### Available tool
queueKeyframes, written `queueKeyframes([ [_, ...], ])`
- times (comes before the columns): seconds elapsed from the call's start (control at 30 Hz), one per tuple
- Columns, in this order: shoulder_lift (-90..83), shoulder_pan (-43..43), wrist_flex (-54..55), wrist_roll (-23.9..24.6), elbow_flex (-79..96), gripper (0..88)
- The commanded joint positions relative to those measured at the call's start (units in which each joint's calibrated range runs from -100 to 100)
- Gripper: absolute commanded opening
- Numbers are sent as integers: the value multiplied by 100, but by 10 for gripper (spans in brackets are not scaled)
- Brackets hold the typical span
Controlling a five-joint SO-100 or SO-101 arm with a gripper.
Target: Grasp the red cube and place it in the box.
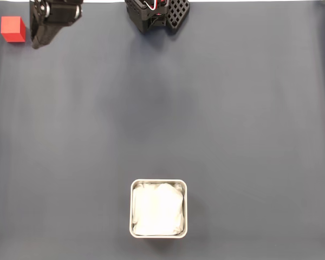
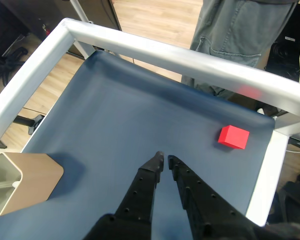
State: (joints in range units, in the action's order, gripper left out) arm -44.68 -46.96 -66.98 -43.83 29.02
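In the fixed view the red cube (image 1: 13, 28) sits in the upper left corner of the frame on the dark blue-grey mat (image 1: 162, 119), with the gripper (image 1: 37, 43) just to its right, close to it but not touching. The arm's base (image 1: 157, 15) stands at the top centre of the frame. The box (image 1: 158, 208) is at the bottom centre, well apart from both cube and gripper, with crumpled white lining inside its rim. In the wrist view the gripper (image 2: 165, 159) rises from the bottom centre of the frame, its two black fingers drawn nearly together with only a narrow slit between the tips, and nothing held between them. The red cube (image 2: 234, 136) lies to the upper right of the tips, near the white frame rail (image 2: 190, 57) that borders the mat. The box (image 2: 17, 182) shows at the lower left edge. A person's trouser legs (image 2: 240, 30) stand beyond the rail at the top right.
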Motion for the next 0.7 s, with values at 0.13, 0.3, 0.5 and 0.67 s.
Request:
queueKeyframes([
  [0.13, 83, -475, 198, -15, -256, 0],
  [0.3, 109, -709, 198, -20, -220, 0],
  [0.5, 127, -1021, 198, -39, -138, 0],
  [0.67, 187, -1270, 248, -39, -129, 0],
])
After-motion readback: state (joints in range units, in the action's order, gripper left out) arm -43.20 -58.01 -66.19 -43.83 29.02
